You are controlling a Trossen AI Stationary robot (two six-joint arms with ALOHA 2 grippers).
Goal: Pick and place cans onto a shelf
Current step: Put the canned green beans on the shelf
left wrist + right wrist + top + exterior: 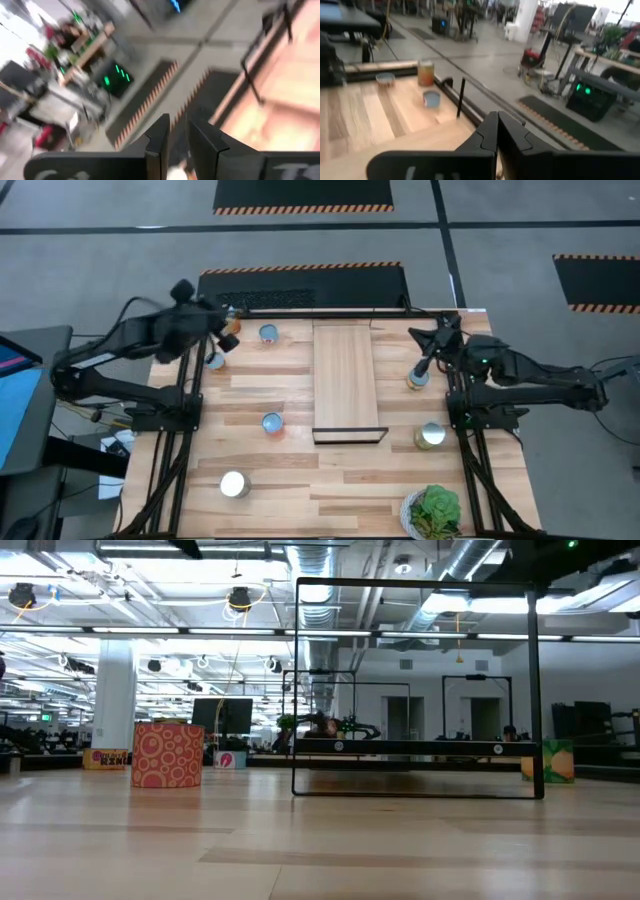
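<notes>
The shelf (346,380) lay flat mid-table, bare of cans. My left gripper (229,327) hovered near an orange can (230,338) at the far left corner. My right gripper (424,365), fingers pressed together, hovered above another can (416,381).

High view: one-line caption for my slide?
Both grippers, left and right, at the table's far edge; shelf bare, cans scattered.
</notes>
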